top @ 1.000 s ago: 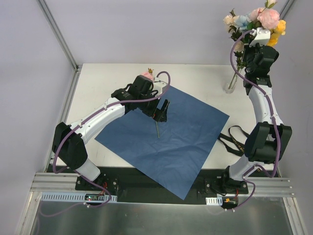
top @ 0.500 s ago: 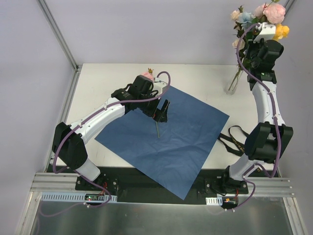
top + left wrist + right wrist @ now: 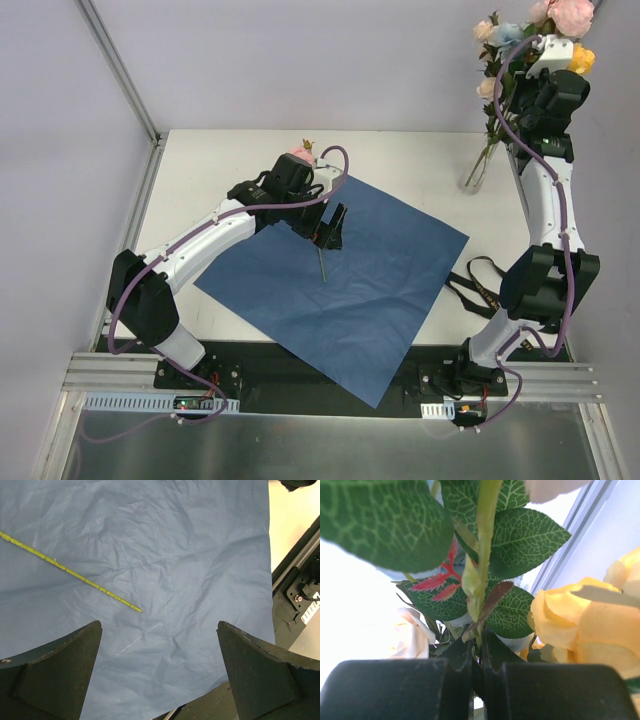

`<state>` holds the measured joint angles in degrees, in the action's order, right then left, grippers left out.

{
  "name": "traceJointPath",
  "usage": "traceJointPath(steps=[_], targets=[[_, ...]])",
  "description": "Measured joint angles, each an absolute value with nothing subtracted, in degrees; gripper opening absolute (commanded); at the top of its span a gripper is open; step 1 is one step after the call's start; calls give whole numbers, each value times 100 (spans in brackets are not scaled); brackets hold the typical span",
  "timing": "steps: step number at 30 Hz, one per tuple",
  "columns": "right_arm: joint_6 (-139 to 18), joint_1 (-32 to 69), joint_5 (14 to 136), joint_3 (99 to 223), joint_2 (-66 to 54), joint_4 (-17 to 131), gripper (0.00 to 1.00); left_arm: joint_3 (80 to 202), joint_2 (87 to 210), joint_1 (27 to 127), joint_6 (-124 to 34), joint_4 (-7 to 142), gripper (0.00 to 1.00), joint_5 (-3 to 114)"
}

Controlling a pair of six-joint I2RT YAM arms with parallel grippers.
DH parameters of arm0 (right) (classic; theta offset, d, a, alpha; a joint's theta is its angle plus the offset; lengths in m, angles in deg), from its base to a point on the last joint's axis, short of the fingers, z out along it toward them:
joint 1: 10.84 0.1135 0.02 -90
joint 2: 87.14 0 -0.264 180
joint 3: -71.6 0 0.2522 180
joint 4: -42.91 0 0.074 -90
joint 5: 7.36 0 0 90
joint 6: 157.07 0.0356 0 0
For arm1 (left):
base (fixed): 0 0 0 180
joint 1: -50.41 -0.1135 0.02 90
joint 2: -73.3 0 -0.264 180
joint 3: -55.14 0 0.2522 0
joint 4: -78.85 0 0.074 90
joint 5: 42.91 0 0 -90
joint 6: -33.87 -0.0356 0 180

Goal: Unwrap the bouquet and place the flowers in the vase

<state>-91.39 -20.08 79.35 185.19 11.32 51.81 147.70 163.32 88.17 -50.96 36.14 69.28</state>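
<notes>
Right gripper (image 3: 477, 652) is clenched on the green stem of one flower (image 3: 530, 25), jaws nearly touching with the stem pinched between them. It is raised high at the back right, blooms above the jaws and leaves crowding the wrist view. The stem hangs down to the vase (image 3: 474, 178) on the table (image 3: 200, 160); can't tell if the tip is inside.

Left gripper (image 3: 157, 630) has its jaws fully spread, holding nothing, well above the blue paper (image 3: 360, 290). A loose stem (image 3: 70, 572) lies flat on the paper, its cut end just ahead of the jaws, nearer the left finger, not touching. Its pink bloom (image 3: 300, 155) shows behind the left wrist. Black ribbon (image 3: 475, 285) lies right of the paper.
</notes>
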Motion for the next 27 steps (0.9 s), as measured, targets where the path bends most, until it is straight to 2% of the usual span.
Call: traceJointPath(steps=[5,15,27], targets=[[-9224,-2012,7786,18440,1138,5148,0,14768,16332,8817,-5096,3616,99,6946],[-9261,-2054,7727,17288,1130,4497,0,14768,16332,8817,-5096,3616,99,6946],[-9202,-2128,7732,16784,1302,3878,0,14766,16332,8817,-5099,3616,99,6946]])
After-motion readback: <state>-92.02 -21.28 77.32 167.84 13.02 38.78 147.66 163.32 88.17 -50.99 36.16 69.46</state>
